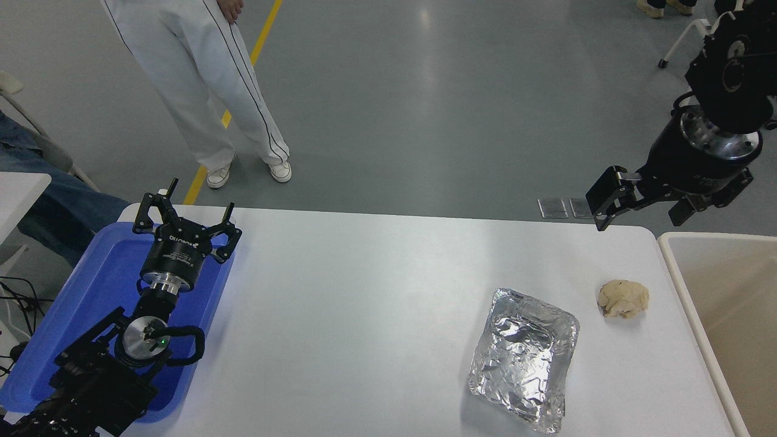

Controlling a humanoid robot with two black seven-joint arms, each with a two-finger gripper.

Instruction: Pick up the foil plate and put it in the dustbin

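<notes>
White table fills the lower frame, grey floor behind it. Dustbin, beige with a thick pale rim, sits at the right edge, just beside the table's right end, only partly in view, tan inside wall showing. Blue tray lies at the lower left on the table's left end. A person in white trousers and white shoes stands at the upper left on the floor, beyond the table's far edge. Left arm sits at the lower left over the blue tray; left gripper points away from the camera, fingers spread, released, holding nothing. Right arm comes in from the upper right; right gripper hangs above the table's far right corner, near the bin's far end, fingers apart, empty. Foil plate, shiny, wrinkled, lies flat on the table at the lower right, well apart from both grippers, left of the bin. Small tan lumpy ball rests on the table just upper right of the foil plate, between plate and bin, not touching either.
</notes>
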